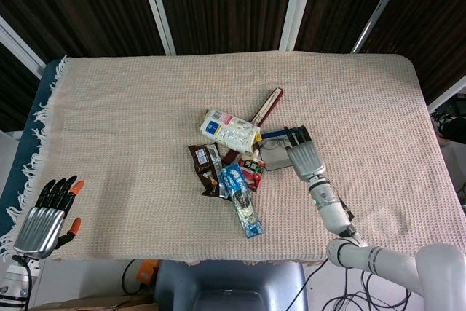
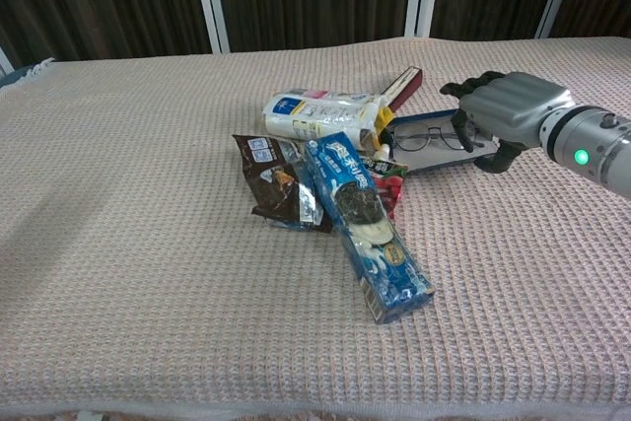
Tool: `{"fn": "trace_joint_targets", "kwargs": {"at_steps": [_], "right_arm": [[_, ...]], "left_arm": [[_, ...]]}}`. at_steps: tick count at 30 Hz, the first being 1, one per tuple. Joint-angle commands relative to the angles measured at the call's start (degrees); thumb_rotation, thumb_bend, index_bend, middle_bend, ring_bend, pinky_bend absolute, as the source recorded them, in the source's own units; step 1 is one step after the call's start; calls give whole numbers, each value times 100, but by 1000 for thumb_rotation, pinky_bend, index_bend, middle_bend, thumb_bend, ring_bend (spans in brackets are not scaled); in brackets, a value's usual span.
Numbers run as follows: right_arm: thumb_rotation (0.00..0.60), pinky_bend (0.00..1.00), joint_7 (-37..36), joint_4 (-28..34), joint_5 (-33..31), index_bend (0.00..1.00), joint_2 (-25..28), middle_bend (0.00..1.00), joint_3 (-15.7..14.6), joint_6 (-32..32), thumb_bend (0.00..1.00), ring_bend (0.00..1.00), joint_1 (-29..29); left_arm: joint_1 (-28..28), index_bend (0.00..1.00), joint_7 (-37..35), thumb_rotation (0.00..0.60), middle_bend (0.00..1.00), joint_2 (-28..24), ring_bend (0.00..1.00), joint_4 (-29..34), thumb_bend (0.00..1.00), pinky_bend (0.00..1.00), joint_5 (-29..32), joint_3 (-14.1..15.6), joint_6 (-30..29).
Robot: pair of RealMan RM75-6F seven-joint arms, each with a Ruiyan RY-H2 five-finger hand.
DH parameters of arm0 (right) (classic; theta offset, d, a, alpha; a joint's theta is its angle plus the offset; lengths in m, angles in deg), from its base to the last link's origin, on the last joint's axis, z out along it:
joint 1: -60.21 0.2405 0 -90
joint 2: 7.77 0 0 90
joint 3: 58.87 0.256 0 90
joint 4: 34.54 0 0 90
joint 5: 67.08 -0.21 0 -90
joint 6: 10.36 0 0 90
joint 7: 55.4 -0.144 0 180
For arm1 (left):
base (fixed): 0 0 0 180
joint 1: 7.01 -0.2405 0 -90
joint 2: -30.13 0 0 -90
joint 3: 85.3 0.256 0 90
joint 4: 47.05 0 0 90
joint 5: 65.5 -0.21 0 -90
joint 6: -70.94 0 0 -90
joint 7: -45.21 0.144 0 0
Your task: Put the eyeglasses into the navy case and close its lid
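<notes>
The navy case (image 2: 430,118) lies open right of the snack pile, its pale grey lining (image 1: 274,159) facing up. The eyeglasses (image 2: 427,137) rest inside it, lenses toward the pile. My right hand (image 2: 505,108) sits at the case's right end. Its fingers (image 2: 461,125) curl over the far rim and the thumb hooks under the near edge, so it grips the case there. From the head view this hand (image 1: 303,154) covers the case's right part. My left hand (image 1: 48,215) hangs off the table's near left corner, fingers apart and holding nothing.
A snack pile touches the case's left side: a white-and-yellow bag (image 2: 320,113), a brown wrapper (image 2: 269,182), a long blue pack (image 2: 365,223), a small red pack (image 2: 391,182) and a maroon flat box (image 2: 403,85). A beige woven cloth (image 2: 148,244) covers the table.
</notes>
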Motion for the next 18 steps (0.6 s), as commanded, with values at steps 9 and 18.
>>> {"fn": "trace_joint_targets", "kwargs": {"at_steps": [9,18], "right_arm": [[600,0,-140,-254,1,686,-174,86,16,28,598,0,101],[600,0,-568,391,499,706,359,90,-392,-266,635,0,-294]], "left_arm": [[11,0,-38,600,0,-11,0,-15,424,43,18,-18,14],[-5,0,-29,600,0,-4,0,-14,424,43,-24,-4,-25]]}}
